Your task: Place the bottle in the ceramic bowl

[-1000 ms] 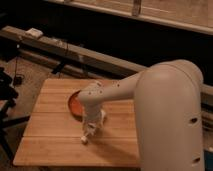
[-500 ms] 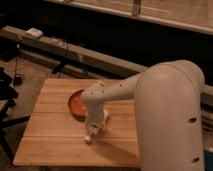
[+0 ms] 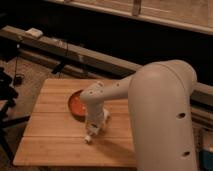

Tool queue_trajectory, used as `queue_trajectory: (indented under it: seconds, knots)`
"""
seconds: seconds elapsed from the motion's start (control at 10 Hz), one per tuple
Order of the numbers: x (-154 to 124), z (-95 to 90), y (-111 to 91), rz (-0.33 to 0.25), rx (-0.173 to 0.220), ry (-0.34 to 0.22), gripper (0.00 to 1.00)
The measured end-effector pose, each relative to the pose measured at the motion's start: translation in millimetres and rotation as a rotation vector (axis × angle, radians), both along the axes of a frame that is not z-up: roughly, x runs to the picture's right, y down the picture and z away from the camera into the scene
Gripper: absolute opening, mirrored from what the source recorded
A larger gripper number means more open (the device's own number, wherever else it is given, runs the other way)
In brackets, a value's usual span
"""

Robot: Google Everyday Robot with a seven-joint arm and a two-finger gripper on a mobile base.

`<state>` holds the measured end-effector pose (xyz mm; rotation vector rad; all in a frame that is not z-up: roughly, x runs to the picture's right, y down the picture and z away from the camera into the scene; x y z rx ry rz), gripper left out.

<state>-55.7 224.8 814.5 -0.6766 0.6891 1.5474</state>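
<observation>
The ceramic bowl (image 3: 75, 104), orange inside with a darker rim, sits on the wooden table (image 3: 50, 145) near its middle. Its right side is hidden behind my arm. My gripper (image 3: 94, 129) points down at the table just right of and in front of the bowl, close to its rim. A small slim white shape (image 3: 89, 138) shows at the gripper's lower end, touching or nearly touching the tabletop. It looks like the gripper's own fingertip.
My large white arm (image 3: 160, 115) fills the right side and hides the table's right part. A long dark ledge (image 3: 75, 52) with cables runs behind the table. A dark stand (image 3: 6, 95) is left of the table.
Almost nothing has moved. The gripper stays low over the same spot beside the bowl.
</observation>
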Motion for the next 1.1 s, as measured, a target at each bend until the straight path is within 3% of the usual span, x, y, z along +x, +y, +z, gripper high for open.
queue_trajectory:
  seconds: [0.2,0.6,1.1]
  knots:
    - [2,6.5,0,-0.004,-0.002,0.014,0.58]
    - [10,7.9,-3,0.011,0.008,0.031,0.17]
    - [42,-10.2,-18,0.057,0.022,0.135,0.14]
